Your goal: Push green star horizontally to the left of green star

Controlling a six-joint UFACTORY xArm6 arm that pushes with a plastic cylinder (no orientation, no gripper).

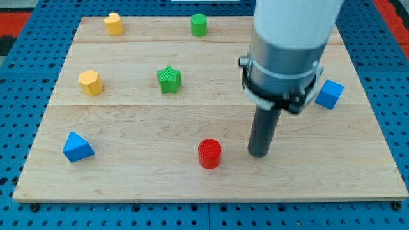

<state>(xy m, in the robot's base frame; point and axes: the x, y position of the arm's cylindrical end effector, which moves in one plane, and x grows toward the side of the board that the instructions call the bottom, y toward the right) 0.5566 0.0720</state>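
Arm: upright, rod vertical; my tip (258, 154) rested on the board (319, 185), touching no block; no jaws to open or hold.
Red cylinder (209, 153): just left of tip.
Blue block (77, 147): far left.
Green star (169, 79): up-left, well apart.
Yellow block (91, 82): beyond it, leftward.
Blue cube (329, 94): up-right.
Green cylinder (199, 25), second yellow block (113, 23): farthest, top.

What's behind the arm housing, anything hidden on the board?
Blue cube sits at the housing's right, in full view. Board behind the housing is hidden; blocks there can't be ruled out. My tip sits right of the red cylinder.
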